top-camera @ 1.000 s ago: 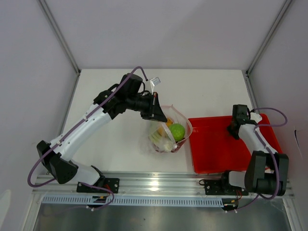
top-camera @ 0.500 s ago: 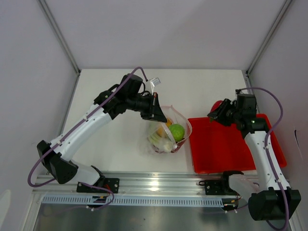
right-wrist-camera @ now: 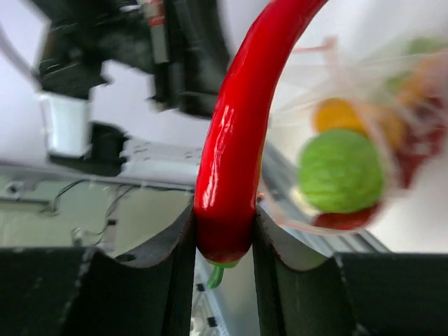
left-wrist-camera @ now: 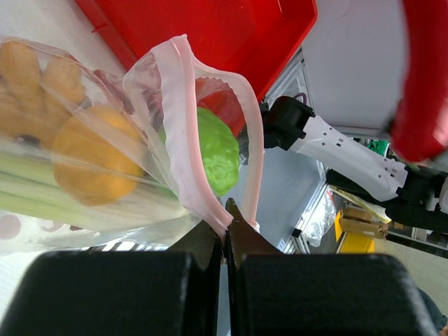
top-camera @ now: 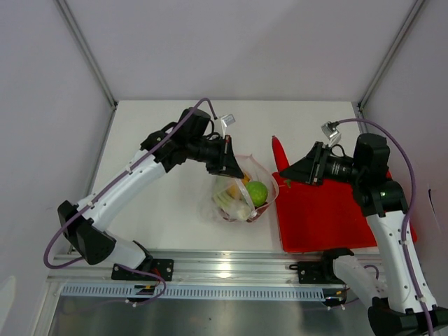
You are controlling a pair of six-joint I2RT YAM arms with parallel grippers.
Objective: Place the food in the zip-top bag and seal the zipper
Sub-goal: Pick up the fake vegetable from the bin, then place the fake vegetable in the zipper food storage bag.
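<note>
Pepper is the last piece to go in, as far as I can tell; the long glossy red toy pepper (right-wrist-camera: pixel 229 175) hangs in the air just right of the clear crinkly zip-top bag (top-camera: pixel 245 203), with the right gripper (right-wrist-camera: pixel 224 241) clamped on it near the stem end and the long curved body sticking out past the fingers. The left gripper (left-wrist-camera: pixel 225 227) is pinched tight on the thin pink-red zipper strip (left-wrist-camera: pixel 183 133) at the bag's far corner, lifting it so the mouth gapes. Inside the bag sit the round green fruit (left-wrist-camera: pixel 217 150), an orange-yellow piece (left-wrist-camera: pixel 91 154) and the long pale-green stalk (left-wrist-camera: pixel 42 192); the flat red plastic tray (top-camera: pixel 336 217) lies just right of the bag.

My take on doing this step well: feed the pepper in free end first, lined up with the length of the opening; aim beside the green fruit, which sits right at the mouth. Let go only once most of the pepper is past the strip, or it'll poke out and block the seal; the lifting arm should hold dead steady.
</note>
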